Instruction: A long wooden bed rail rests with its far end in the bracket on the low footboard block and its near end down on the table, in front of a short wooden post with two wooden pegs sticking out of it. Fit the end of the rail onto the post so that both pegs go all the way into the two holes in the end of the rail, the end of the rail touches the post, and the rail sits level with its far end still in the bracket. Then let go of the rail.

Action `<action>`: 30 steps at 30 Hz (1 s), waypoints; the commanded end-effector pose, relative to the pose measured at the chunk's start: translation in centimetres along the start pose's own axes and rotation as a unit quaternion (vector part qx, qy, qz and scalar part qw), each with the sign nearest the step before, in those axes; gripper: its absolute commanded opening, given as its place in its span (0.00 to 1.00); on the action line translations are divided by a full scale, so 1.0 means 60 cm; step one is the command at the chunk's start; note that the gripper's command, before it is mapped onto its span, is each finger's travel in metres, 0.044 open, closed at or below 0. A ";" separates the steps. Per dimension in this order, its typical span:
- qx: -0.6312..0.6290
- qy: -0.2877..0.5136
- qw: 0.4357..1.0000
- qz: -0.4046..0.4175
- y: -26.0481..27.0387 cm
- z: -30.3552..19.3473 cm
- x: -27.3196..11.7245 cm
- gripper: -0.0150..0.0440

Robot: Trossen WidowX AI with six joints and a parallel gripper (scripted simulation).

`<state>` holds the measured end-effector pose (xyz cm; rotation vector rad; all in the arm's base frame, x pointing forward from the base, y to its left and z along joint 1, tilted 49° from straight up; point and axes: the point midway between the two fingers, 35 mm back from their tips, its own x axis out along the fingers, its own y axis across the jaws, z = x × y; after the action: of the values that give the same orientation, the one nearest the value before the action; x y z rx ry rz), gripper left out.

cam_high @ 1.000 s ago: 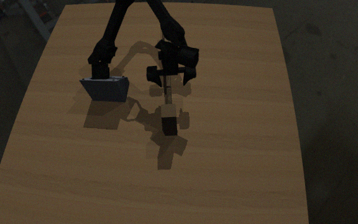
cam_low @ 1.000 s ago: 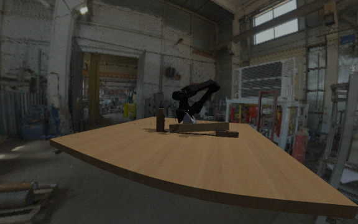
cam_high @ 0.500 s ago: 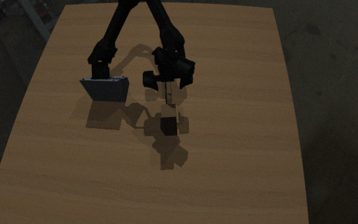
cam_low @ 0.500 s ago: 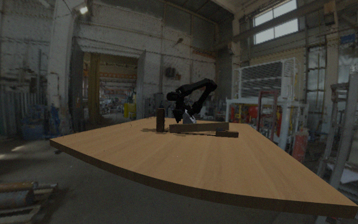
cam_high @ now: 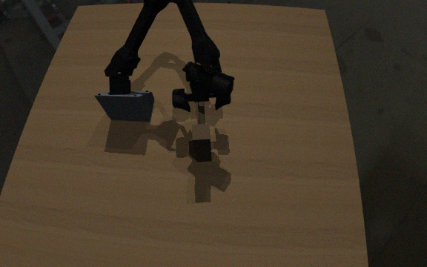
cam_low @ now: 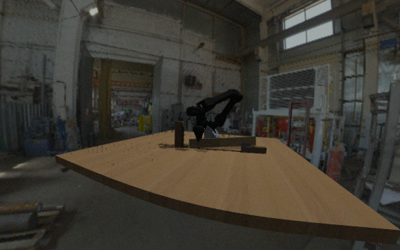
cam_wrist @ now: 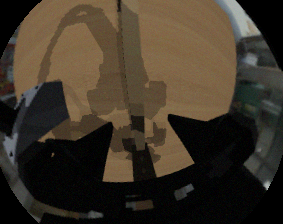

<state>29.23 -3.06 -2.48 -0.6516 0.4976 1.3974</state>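
The long wooden rail (cam_high: 201,118) (cam_low: 228,142) (cam_wrist: 135,75) slopes down from the low footboard block (cam_low: 254,150), where its far end sits in the bracket, to its near end on the table. A short gap separates that end from the upright wooden post (cam_high: 200,150) (cam_low: 179,134) (cam_wrist: 144,172). The pegs are too dark and small to make out clearly. My gripper (cam_high: 203,110) (cam_low: 198,139) (cam_wrist: 141,120) is open and empty, pointing down near the rail's near end. Its fingers stand on either side of the rail, with the tips around its top edge in the exterior view. The end holes are hidden.
A grey-blue slanted block (cam_high: 130,107) (cam_low: 211,132) (cam_wrist: 42,112) stands beside the rail, with the arm's base on it. Shadows of the arm fall across the wooden table (cam_high: 280,185) (cam_low: 186,173), around the rail and post.
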 end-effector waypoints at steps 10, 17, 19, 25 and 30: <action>0.005 -0.006 1.000 0.004 0.007 0.003 0.038 1.00; 0.005 -0.007 1.000 0.003 0.007 0.005 0.057 1.00; 0.005 -0.008 1.000 0.003 0.008 0.005 0.062 1.00; 0.005 -0.009 1.000 0.002 0.008 0.007 0.071 0.96; 0.005 -0.009 1.000 0.002 0.008 0.007 0.071 0.73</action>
<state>29.42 0.15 -5.06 -0.6442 0.4895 1.4017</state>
